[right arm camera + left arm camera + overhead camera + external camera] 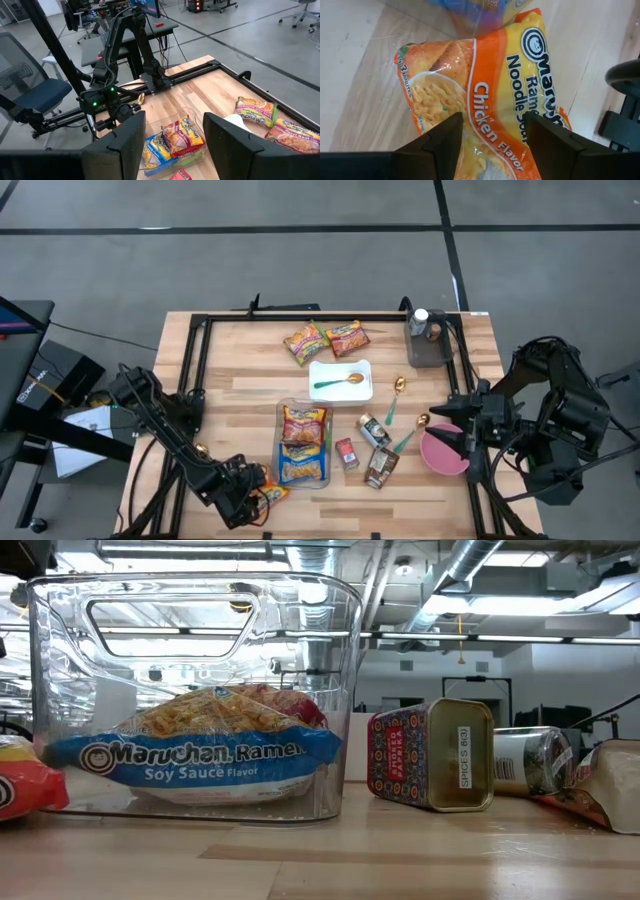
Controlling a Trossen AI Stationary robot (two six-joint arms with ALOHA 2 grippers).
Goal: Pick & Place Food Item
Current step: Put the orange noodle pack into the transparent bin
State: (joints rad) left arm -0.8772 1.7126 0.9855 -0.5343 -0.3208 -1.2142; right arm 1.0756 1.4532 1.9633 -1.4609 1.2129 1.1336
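An orange Maruchan chicken-flavor ramen pack (pixel 490 75) lies flat on the table near its near-left corner (pixel 274 493); its end also shows in the low view (pixel 20 790). My left gripper (pixel 494 145) is open above the pack's one end, one finger toward each long side. A clear plastic bin (pixel 282 442) just beyond holds several ramen packs; a blue soy-sauce pack (pixel 200 760) faces the low view. My right gripper (pixel 452 442) is open and empty above a pink bowl (pixel 440 460) at the table's right. My left gripper's open fingers (pixel 445 142) come down from above over the chicken pack's end (pixel 492 125) and lie across it. I cannot tell whether they touch it. The pack lies flat on the table.
A white plate (pixel 340 392) with a green spoon sits mid-table. Two ramen packs (pixel 325 340) lie at the far side. A red spice tin (pixel 347 453), a jar (pixel 375 430), a brown packet (pixel 380 468) and gold spoons (pixel 398 390) lie right of the bin. A dark container (pixel 425 345) stands far right.
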